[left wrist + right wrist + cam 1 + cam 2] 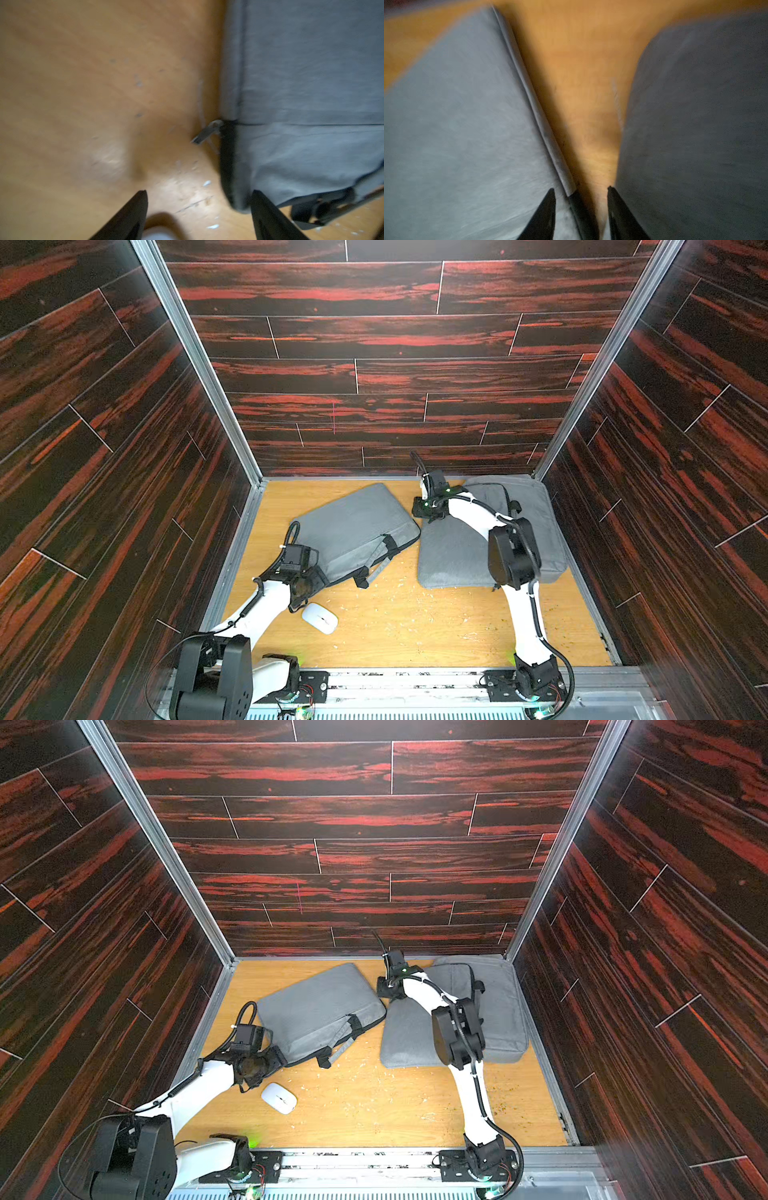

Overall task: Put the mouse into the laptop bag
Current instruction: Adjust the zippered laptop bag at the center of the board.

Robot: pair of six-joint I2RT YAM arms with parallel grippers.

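In both top views: a crumb-flecked wooden table (415,635), boxed by dark red-grained walls (395,377). The mouse (319,618) (279,1098) lies on the table outside the bag (353,522), beside the left arm.

Left wrist: the left gripper (198,192) is wide open and empty.

Right wrist: the right gripper (581,188) is part open, with a bag edge between its jaws, unclamped.

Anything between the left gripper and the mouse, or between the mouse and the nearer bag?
Nothing visible. The left gripper hangs open right by the mouse, with only bare table between the mouse and the nearer laptop bag. Whether that bag's zipper is open cannot be told.
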